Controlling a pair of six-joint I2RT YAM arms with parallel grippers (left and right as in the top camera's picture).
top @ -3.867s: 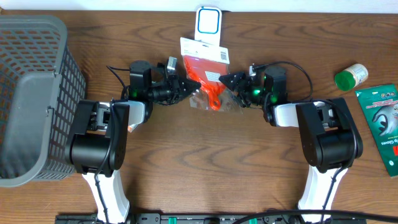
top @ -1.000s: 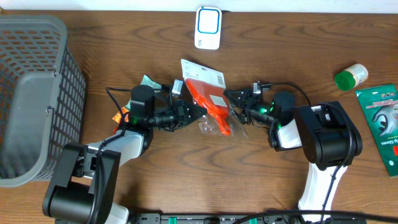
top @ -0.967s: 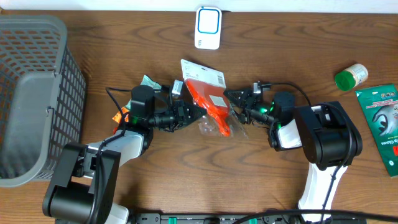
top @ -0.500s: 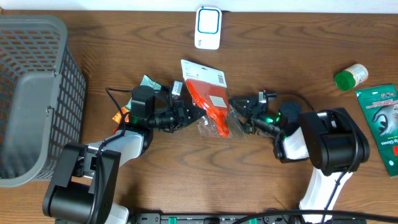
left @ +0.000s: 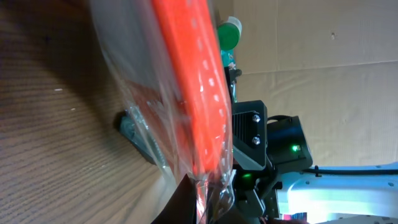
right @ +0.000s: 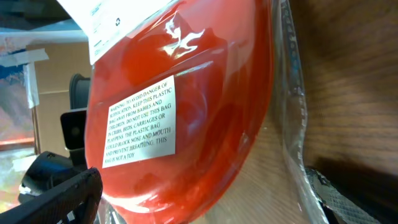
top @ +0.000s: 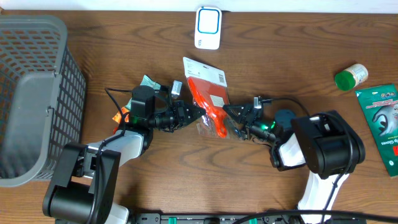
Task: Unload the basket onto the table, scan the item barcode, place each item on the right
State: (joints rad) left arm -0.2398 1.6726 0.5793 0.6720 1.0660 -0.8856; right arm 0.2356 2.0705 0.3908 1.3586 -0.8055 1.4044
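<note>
Item: clear-bagged orange plastic item (top: 208,102) with a white card header, mid-table between the 2 arms, its card end toward the far edge.
Left gripper (top: 196,116): clamped on the bag's left edge. Its wrist view shows the clear film (left: 199,93) pinched at the fingertips.
Right gripper (top: 231,118): jaws spread wide at the bag's right side, with nothing pinched.
Scanner: small white and blue scanner unit (top: 208,28) at the far edge of the brown wooden table (top: 186,180), well apart from the item.
Visible face: the right wrist view shows a white warning label (right: 138,124) on the bag. A barcode can be made out on the card header, but the print on the card is too small to read.
Done so far: by my reading, the item is secured in 1 arm's hold.
Still to do: carry the barcode face to the scanner window and present it. No scan looks to be underway now.
Untouched: grey mesh basket (top: 31,93) at left, green-capped bottle (top: 350,76) and green packet (top: 380,127) at right.
</note>
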